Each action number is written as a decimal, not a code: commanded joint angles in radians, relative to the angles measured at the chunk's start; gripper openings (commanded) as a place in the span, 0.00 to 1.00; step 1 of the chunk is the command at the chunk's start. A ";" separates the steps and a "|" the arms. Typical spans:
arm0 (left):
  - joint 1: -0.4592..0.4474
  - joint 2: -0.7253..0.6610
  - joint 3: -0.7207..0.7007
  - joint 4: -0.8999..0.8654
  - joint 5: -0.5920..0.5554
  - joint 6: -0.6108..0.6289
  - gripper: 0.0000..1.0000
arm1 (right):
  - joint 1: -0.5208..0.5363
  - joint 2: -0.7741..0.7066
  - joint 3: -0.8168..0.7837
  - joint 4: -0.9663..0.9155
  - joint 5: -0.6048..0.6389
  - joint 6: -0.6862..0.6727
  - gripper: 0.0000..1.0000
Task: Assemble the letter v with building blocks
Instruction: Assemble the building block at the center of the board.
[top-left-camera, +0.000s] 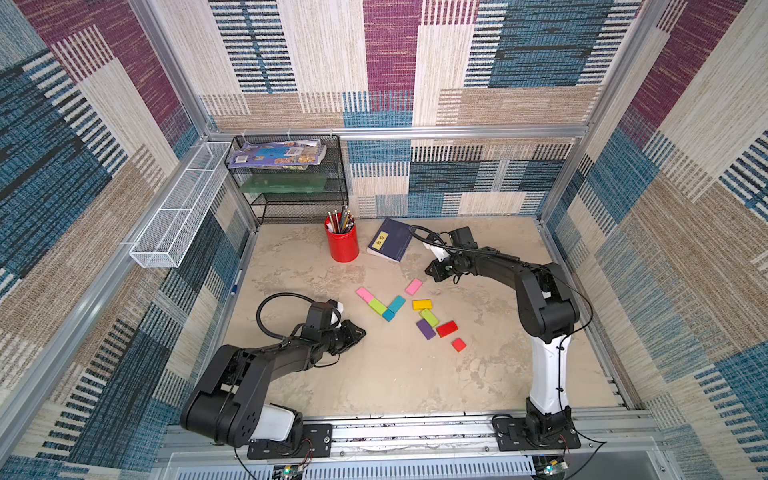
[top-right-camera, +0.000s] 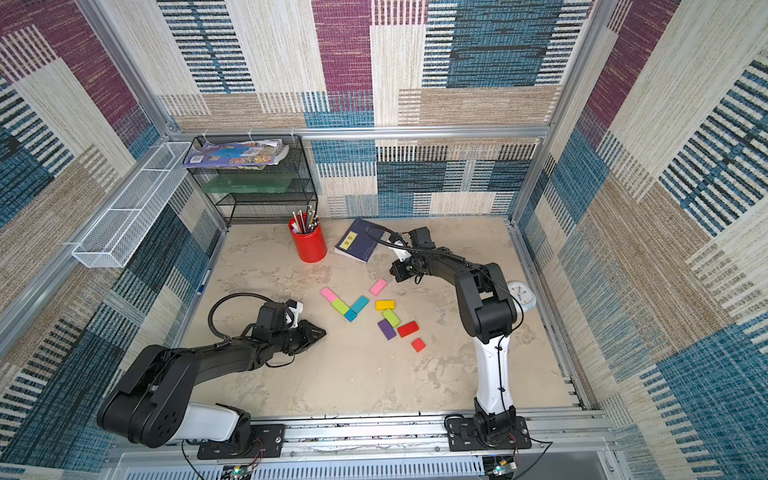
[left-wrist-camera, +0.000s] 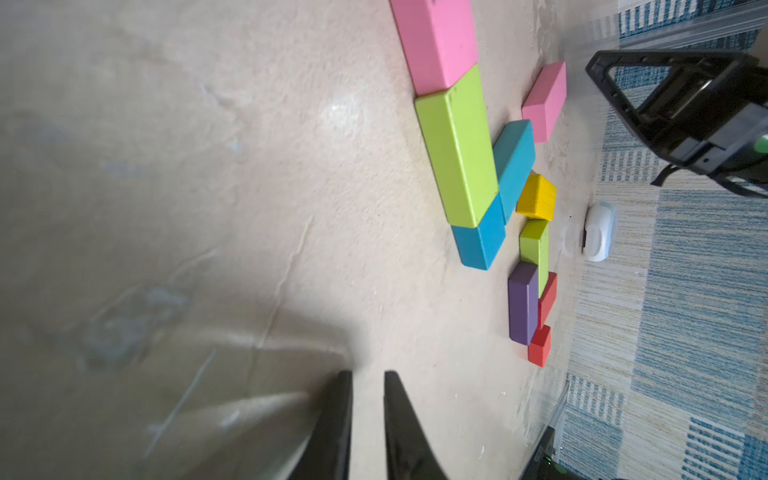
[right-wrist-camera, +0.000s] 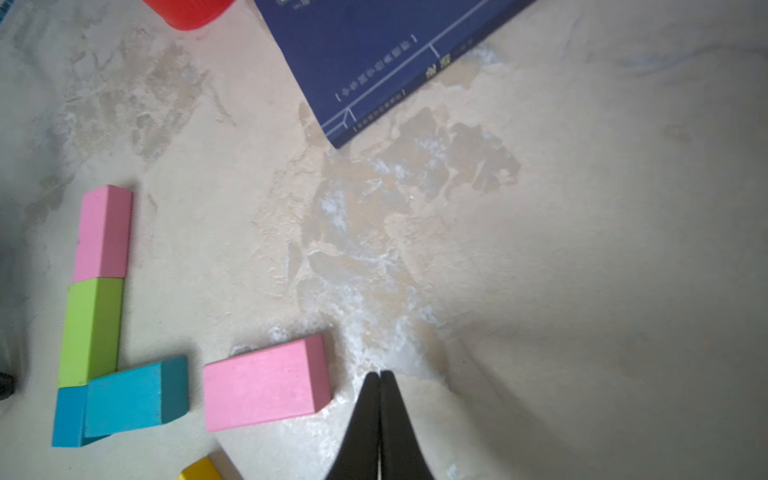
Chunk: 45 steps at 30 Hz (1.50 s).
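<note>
Beige tabletop (top-left-camera: 395, 382) spreads under your right gripper (right-wrist-camera: 380, 374), jaws pressed together and empty, and your left gripper (left-wrist-camera: 365, 374), a thin gap between its jaws and nothing in it. In a top view the loose pink block (top-left-camera: 414, 286) lies just beside the right gripper at about 8 o'clock, long axis toward 2 o'clock, in line with the teal block (top-left-camera: 397, 304) but apart from it; the right arm is clearly nearer, I judge.

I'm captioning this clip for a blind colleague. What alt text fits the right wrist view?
The right gripper hangs with fingers shut over a beige table, beside a loose pink block. Farther off, another pink block, a lime block and two teal blocks form a corner, and a navy book lies flat.
</note>
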 joint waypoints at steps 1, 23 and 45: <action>-0.019 0.035 -0.002 0.070 -0.026 -0.014 0.12 | 0.001 0.031 0.026 -0.016 0.015 0.025 0.00; -0.113 0.187 0.055 0.184 -0.106 -0.066 0.00 | 0.028 0.065 0.018 -0.089 -0.047 0.012 0.01; -0.128 0.202 0.096 0.134 -0.113 -0.045 0.00 | 0.051 0.097 0.035 -0.113 -0.100 -0.008 0.04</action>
